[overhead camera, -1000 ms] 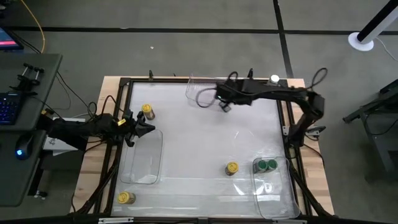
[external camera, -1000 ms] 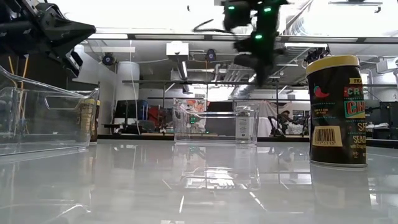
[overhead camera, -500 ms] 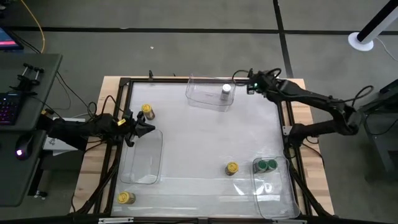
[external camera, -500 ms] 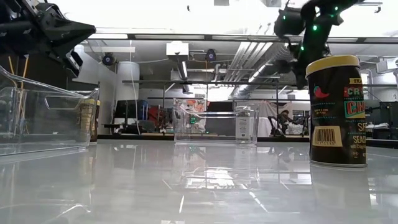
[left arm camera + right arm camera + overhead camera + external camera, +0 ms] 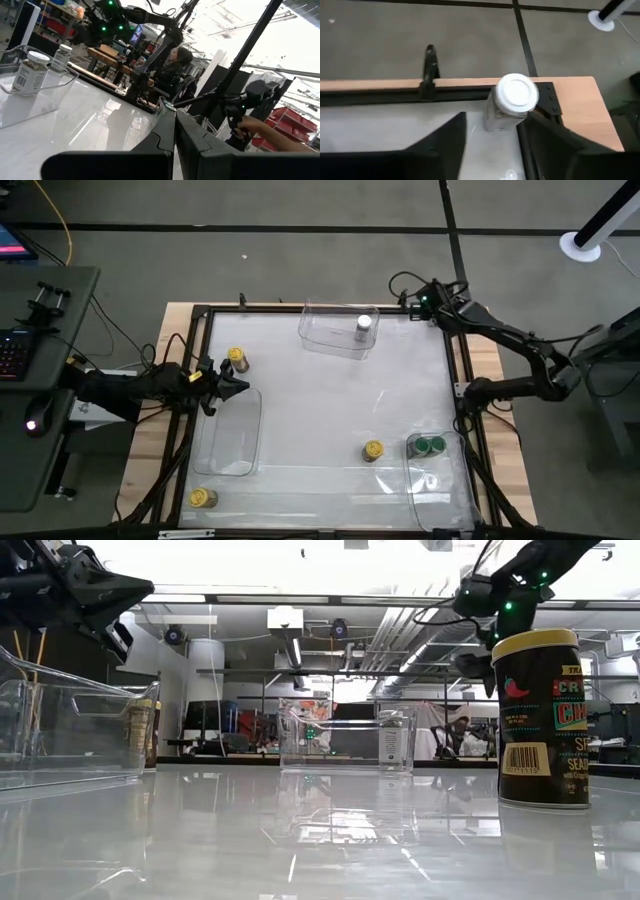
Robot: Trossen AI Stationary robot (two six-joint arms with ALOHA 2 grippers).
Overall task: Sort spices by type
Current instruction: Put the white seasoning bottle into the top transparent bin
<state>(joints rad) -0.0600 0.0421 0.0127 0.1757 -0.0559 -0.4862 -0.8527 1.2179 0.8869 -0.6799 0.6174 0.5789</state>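
A white-lidded spice jar [image 5: 515,95] stands at the table's far right corner. My right gripper [image 5: 492,150] hovers open over it, one finger on each side, apart from it. Another white-lidded jar [image 5: 364,326] stands in the clear far bin [image 5: 325,330]. Two green-lidded jars [image 5: 430,446] sit in the right bin [image 5: 440,490]. Yellow-lidded jars stand on the table at the far left [image 5: 236,358], the near left [image 5: 203,497] and the near middle [image 5: 372,450]. My left gripper [image 5: 243,387] waits shut and empty at the left edge.
An empty clear bin [image 5: 230,435] lies just in front of the left gripper. A dark frame rail [image 5: 380,95] and a wooden border [image 5: 575,115] run along the far edge by the corner jar. The table's middle [image 5: 330,400] is bare white surface.
My right gripper has swung from above the far bin toward the table's right edge, ending over the far right corner. A white-lidded jar now stands in the far bin where the gripper was.
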